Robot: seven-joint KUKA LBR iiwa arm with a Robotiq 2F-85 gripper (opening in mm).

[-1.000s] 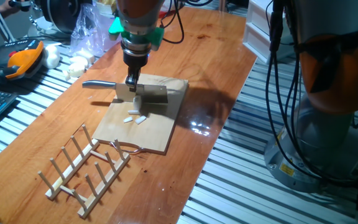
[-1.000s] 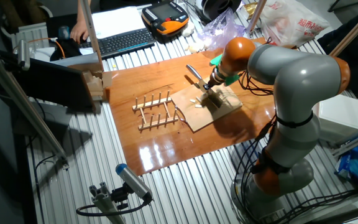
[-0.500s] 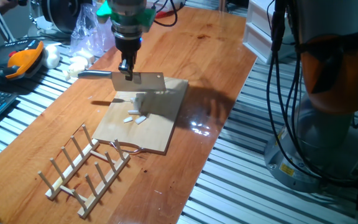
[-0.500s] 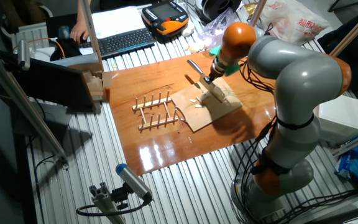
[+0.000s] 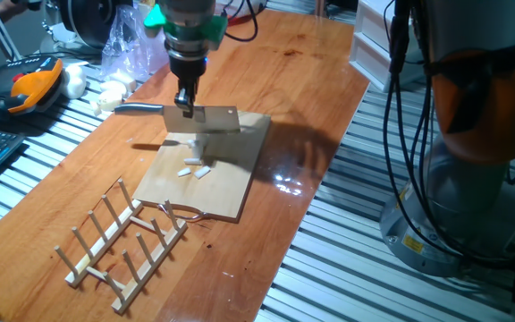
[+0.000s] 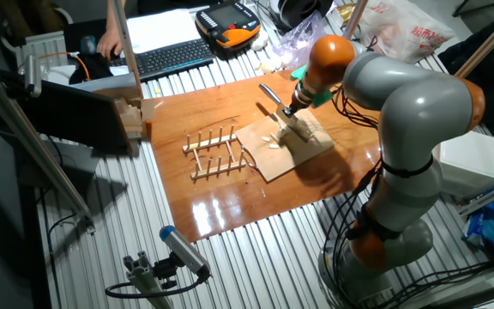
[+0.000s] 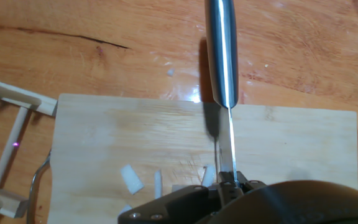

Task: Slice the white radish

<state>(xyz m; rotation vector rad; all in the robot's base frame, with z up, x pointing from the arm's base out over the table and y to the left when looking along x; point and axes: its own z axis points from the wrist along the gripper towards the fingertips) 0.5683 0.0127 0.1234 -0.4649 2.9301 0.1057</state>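
One fixed view stands low and near the table's end, looking along the wooden table (image 5: pixel 284 80) toward the cutting board (image 5: pixel 213 179). The other fixed view sits high and farther off, looking down from an adjacent side. The hand view looks straight down, close, onto the board. All three share the board and the peg rack (image 5: pixel 123 237).

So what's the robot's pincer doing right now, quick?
Pincer: closed on the knife, holding it above the wooden board.
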